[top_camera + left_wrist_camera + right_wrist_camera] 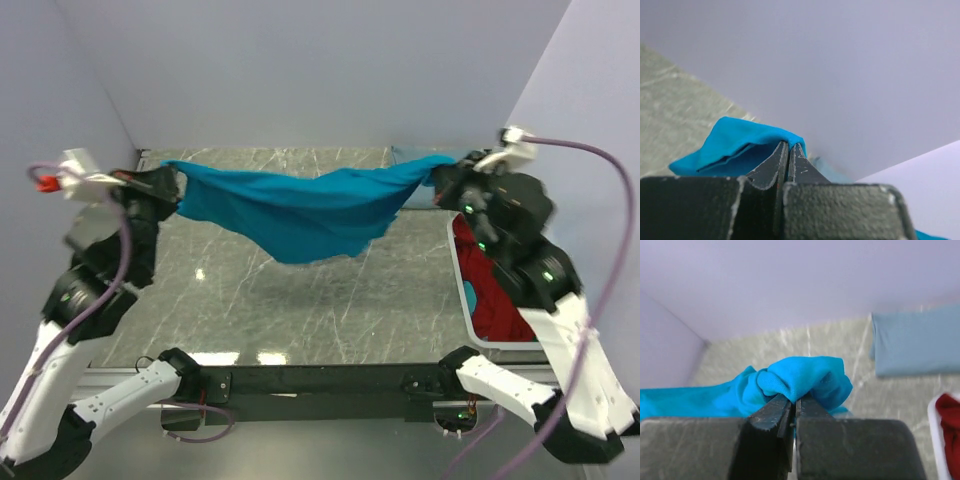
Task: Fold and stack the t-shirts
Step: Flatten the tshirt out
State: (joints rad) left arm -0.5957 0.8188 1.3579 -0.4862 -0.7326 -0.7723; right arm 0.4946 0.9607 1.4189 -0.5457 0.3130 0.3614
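both grippers are clamped shut on one bright teal-blue cotton t-shirt: left gripper pinches one end, right gripper pinches the other, where the cloth bunches into a wad over the closed fingers. so that's two arms, one shirt strung between them in the air above the grey-green marble tabletop, its middle sagging low, and i can't tell if the low point touches the surface. counting shirts i get four-ish: the teal one, one dusty grey-blue shirt lying folded flat at the far right of the table, one dark red shirt heaped in the single white plastic bin, and a small sliver of light turquoise cloth beside the red, too little showing to say what it is. the right arm covers much of the bin from above. the grey-blue shirt is mostly hidden behind the right gripper in the top view and cut off at the frame edge in the right wrist view.
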